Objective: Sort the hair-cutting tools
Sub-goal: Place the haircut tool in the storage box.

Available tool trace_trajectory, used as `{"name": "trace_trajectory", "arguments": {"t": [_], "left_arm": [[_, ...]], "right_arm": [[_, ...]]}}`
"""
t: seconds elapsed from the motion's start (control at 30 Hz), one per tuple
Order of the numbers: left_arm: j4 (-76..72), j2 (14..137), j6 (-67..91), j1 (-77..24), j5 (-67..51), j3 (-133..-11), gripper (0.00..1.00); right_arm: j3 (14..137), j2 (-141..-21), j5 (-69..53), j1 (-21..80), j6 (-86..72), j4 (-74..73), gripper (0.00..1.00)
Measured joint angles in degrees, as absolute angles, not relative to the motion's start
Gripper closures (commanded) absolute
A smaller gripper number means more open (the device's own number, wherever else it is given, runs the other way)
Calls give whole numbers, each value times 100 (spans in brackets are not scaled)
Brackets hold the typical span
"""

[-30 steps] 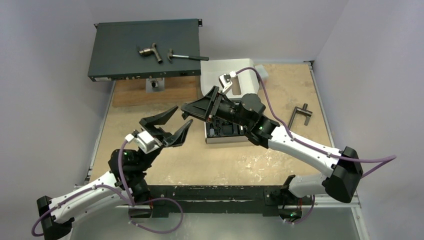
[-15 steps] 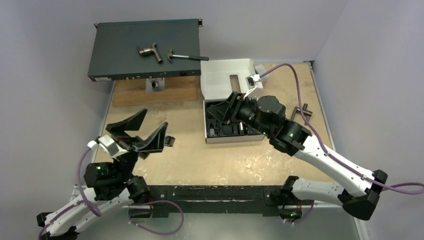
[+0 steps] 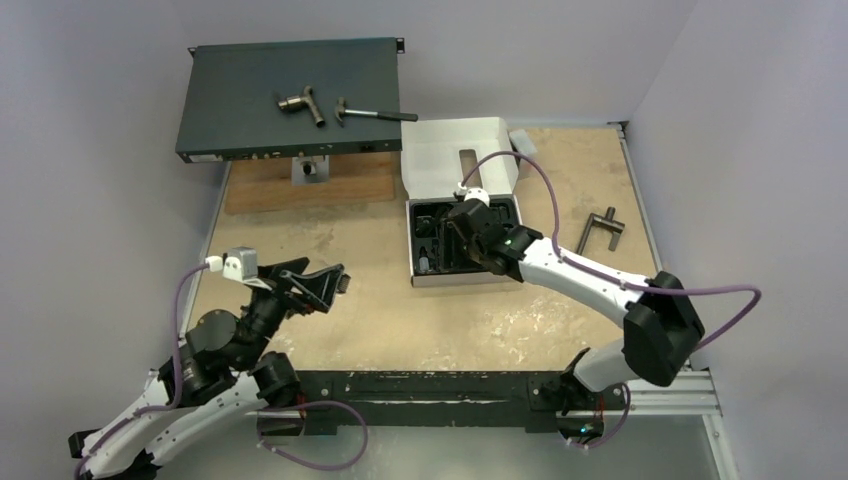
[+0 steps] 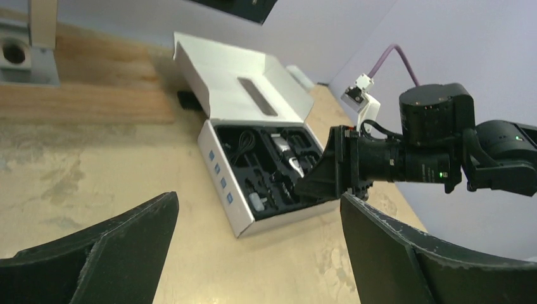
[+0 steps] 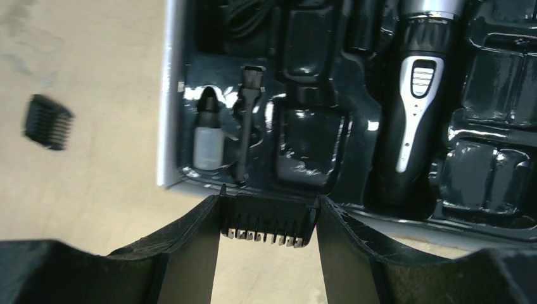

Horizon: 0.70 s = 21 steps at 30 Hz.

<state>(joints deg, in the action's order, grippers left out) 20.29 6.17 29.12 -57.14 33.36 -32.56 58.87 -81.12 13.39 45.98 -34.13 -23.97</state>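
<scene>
Over the last second the left gripper (image 3: 312,283) has drawn back from the middle of the table to the near left. Its jaws have sprung wide apart with nothing between them. The right gripper (image 5: 268,215) has swung from that meeting point over to the box.

Just beyond the left fingers, a small black ribbed plastic comb attachment (image 5: 49,121) lies loose on the tan tabletop (image 3: 400,320), a little left of the box and outside it. Next comes the white cardboard box (image 5: 167,114) with its black moulded tray, lid folded back. The right gripper hangs over its near wall, pinching a second black toothed comb attachment (image 5: 268,231) between its fingers.

In the tray lie the slim black-and-silver hair clipper (image 5: 410,107), a small grey bottle (image 5: 204,144) and a thin black brush (image 5: 244,126). Farthest back, a grey metal hammer (image 3: 375,114) and pipe fitting (image 3: 302,103) rest on a dark flat metal case (image 3: 240,100).

The held comb looks ready to go into the tray. The loose one has yet to be collected.
</scene>
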Motion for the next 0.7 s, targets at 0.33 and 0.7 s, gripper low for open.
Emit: {"name": "trace_trajectory", "arguments": {"t": [0.33, 0.7], "left_arm": [[2672, 692, 3551, -5714, 3330, -3199, 0], [2657, 998, 3699, -5714, 3229, -3024, 0]], "right_arm": [[6141, -8923, 1406, 4318, -3129, -2421, 100], [6180, -9338, 1551, 4154, -2838, -2276, 100]]}}
